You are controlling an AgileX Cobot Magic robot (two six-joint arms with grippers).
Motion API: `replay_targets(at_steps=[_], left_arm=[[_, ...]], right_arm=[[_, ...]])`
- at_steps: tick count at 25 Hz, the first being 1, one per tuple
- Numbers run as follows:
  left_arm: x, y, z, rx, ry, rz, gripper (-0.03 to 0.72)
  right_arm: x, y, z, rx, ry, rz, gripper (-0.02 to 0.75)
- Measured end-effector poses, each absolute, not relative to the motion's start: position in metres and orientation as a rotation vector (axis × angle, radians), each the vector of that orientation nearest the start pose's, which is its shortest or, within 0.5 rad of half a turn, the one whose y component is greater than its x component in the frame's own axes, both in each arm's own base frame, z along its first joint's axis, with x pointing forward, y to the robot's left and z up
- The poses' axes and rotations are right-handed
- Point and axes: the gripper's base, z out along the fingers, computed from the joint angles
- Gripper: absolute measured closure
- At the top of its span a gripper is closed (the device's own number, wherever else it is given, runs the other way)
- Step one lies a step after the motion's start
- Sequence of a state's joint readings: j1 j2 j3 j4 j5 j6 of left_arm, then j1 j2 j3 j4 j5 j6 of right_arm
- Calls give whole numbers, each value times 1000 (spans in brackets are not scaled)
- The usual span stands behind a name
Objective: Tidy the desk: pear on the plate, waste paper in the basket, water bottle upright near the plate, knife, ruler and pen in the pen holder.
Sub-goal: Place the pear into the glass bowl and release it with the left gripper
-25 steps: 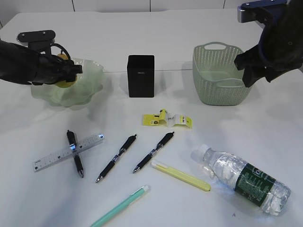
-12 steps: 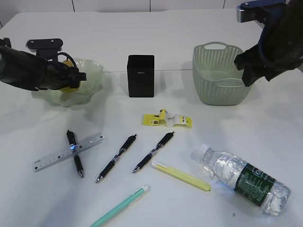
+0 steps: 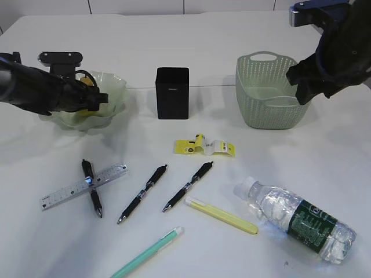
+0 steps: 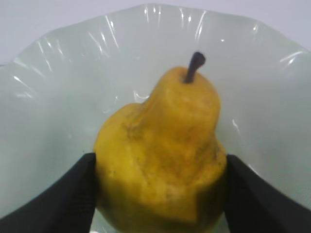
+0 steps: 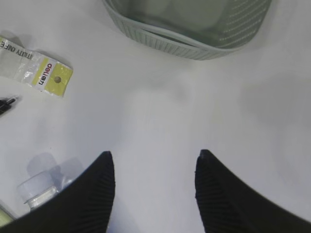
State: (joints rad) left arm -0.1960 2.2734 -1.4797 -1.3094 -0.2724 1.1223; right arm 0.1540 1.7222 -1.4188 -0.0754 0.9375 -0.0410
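The pear [image 4: 163, 155] sits between the two dark fingers [image 4: 53, 199] of the left gripper [image 4: 160, 194], which press against its flanks, stem pointing away from the wrist; it is inside the plate [image 4: 58, 87], whose wavy pale green wall rises behind and to both sides of the claw (whether the fruit's underside rests on the glass cannot be told). In the exterior view the left gripper [image 3: 93, 99] reaches over the plate's [image 3: 113, 92] near rim, with a sliver of yellow showing at its tip. Beyond that claw's tip stands the black pen holder [image 3: 172, 92]. The right gripper [image 5: 154, 189] hangs spread and empty above bare desk [image 5: 160, 111]; ahead of its fingertips lies the basket [image 5: 189, 29], ahead and to its left the yellow-and-clear waste paper [image 5: 36, 65], and close by its left finger the white cap of the water bottle [image 5: 39, 187], lying on its side. Well away from both claws, on the near part of the desk, lie the ruler [image 3: 84, 185] crossed by a black pen [image 3: 91, 187], two more black pens [image 3: 143, 193], the pale yellow knife [image 3: 221, 215] and a mint-green pen [image 3: 148, 252].
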Motion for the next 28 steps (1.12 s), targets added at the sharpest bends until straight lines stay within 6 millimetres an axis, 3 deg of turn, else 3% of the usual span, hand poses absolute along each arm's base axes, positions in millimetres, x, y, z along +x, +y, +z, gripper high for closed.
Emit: replay_targets(at_steps=[16,28], left_arm=[[484,-72,112,-85,2178,97,174],[484,-74,112,-73,2186,78,101]], right_arm=[[364,51,281,-309,2701,-63,311],[364,51,281,-313,2701,-64,311]])
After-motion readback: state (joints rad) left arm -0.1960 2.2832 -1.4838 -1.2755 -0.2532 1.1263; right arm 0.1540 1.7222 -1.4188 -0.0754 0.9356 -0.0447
